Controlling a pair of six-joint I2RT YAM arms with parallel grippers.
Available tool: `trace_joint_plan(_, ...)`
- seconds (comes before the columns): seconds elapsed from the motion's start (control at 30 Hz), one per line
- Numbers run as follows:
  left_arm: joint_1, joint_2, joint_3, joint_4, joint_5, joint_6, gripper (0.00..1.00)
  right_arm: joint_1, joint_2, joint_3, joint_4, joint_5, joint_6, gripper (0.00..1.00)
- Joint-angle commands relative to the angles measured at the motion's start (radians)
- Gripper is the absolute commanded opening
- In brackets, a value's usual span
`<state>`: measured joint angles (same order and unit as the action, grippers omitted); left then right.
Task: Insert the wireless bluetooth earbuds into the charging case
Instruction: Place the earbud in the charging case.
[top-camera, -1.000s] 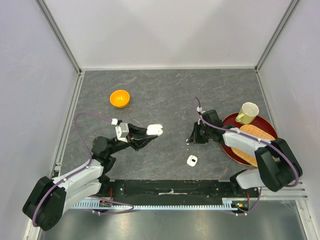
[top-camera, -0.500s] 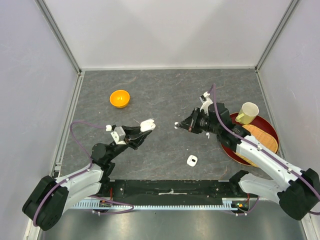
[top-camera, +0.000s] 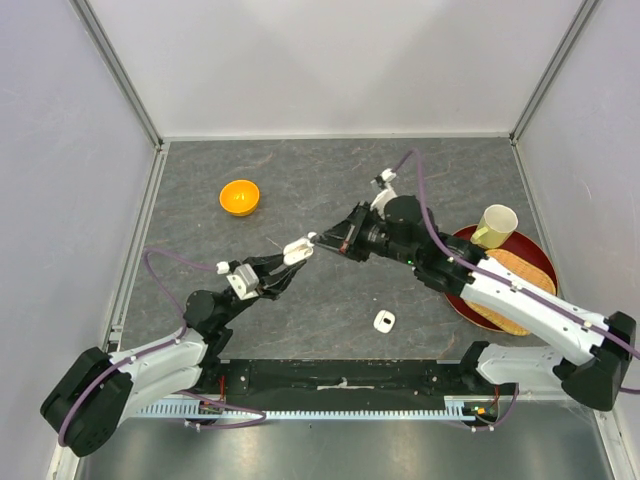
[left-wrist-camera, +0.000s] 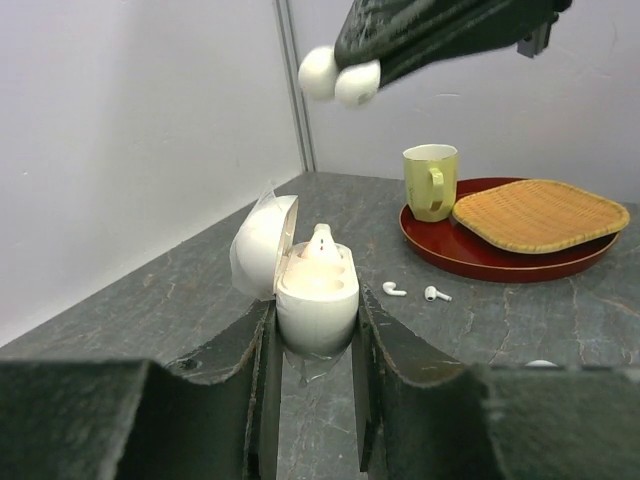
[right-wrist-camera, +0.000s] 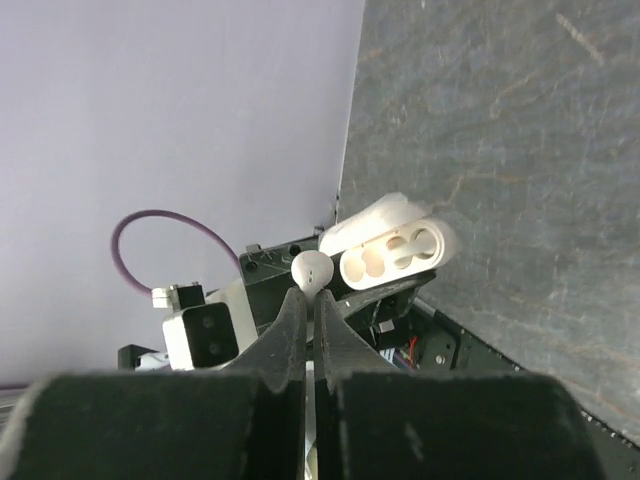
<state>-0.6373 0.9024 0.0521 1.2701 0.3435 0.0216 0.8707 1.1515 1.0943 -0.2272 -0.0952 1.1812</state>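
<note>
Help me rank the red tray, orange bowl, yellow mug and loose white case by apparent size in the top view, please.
1. red tray
2. orange bowl and yellow mug, too alike to separate
3. loose white case, clearly smallest

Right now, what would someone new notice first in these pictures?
Mid-table, the left gripper holds an open charging case, and the right gripper pinches a white earbud close to it. A red tray with a mug and woven mat sits right; an orange bowl back left.

Overhead; wrists close (case (left-wrist-camera: 316, 292) seemingly shared)
</note>
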Motion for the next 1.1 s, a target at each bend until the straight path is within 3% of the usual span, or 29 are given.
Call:
trace_joint_plan(0.0, -0.041, -0.011, -0.038, 0.016, -0.075, 0.133, 0.02, 0.1, 0.068, 0.067, -0.055, 0.078, 0.095, 0.0)
trace_joint_plan(0.37, -0.101, -0.031, -0.041, -0.015, -0.207, 0.196, 0.02, 0.192, 0.099, 0.111, -0.109, 0.25, 0.136, 0.0)
trace_joint_plan(0.63, -0.166, -0.034, -0.038, -0.02, -0.297, 0.261, 0.02, 0.192, 0.119, 0.084, -0.126, 0.293, 0.245, 0.0)
trace_joint_plan(1.07, -0.209, -0.017, -0.023, -0.025, -0.336, 0.29, 0.02, 0.194, 0.163, 0.118, -0.153, 0.308, 0.282, 0.0)
